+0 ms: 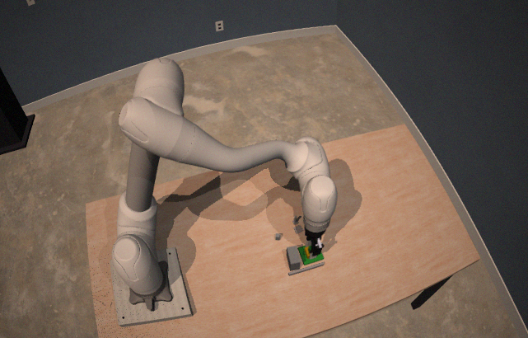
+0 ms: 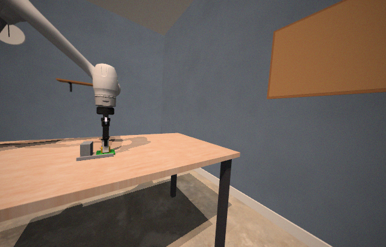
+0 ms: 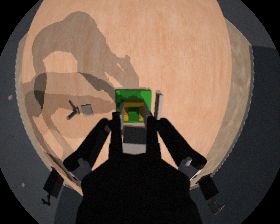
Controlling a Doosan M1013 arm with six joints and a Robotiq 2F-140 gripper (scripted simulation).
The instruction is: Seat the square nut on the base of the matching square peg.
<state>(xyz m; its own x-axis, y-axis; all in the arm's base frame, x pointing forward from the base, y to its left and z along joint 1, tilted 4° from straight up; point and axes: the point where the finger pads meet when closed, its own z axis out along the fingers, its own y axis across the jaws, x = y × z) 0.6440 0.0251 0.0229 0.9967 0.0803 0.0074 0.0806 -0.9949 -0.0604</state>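
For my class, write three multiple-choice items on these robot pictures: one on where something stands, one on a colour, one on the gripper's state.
1. The grey block stands where?
A. On the floor
B. On the fixture beside the green base
C. At the arm's foot

2. The base under the gripper is
A. red
B. blue
C. green

3. The gripper is
A. wide open
B. shut on the nut
C. out of view

Answers: B, the block adjoins the green part on one grey plate; C, green shows in all views; B, the fingers clamp the nut.
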